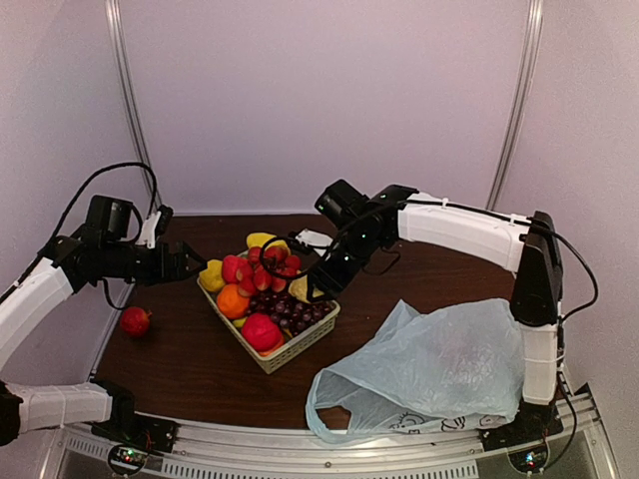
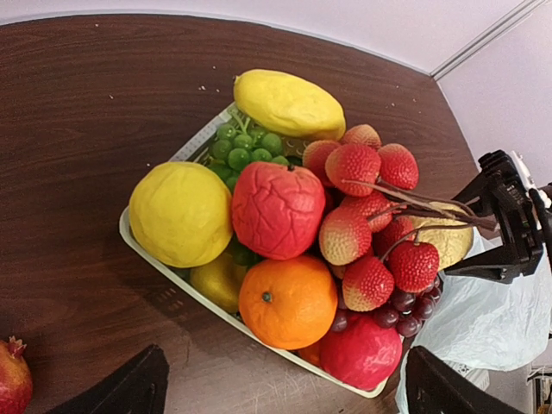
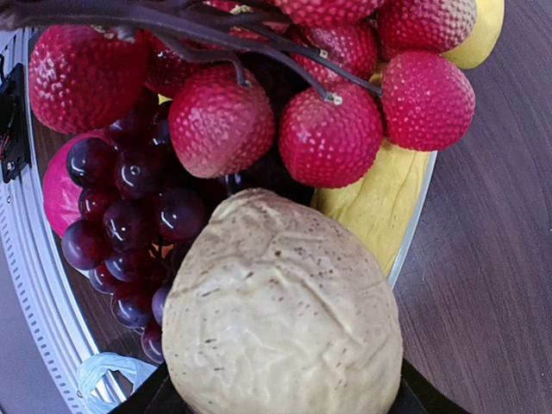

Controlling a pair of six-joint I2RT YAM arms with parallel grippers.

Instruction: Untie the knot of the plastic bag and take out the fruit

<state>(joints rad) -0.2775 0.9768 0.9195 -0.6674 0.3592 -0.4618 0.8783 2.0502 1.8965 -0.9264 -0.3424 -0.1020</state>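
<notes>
The pale blue plastic bag (image 1: 439, 364) lies slack on the table at the front right, its mouth open toward the basket. No knot shows. The fruit is piled in a white basket (image 1: 300, 344): a long yellow piece (image 2: 289, 103), a lumpy lemon (image 2: 179, 213), an orange (image 2: 287, 302), lychees and grapes. My right gripper (image 1: 318, 286) is shut on a pale beige wrinkled fruit (image 3: 285, 319) just above the basket's right side. My left gripper (image 1: 192, 261) is open and empty beside the basket's left edge; its fingers (image 2: 129, 388) stand wide apart.
A red pomegranate (image 1: 135, 320) lies on the dark table left of the basket, and also shows in the left wrist view (image 2: 13, 379). The right arm reaches over the table's back. The table's near edge has a metal rail (image 1: 329, 454).
</notes>
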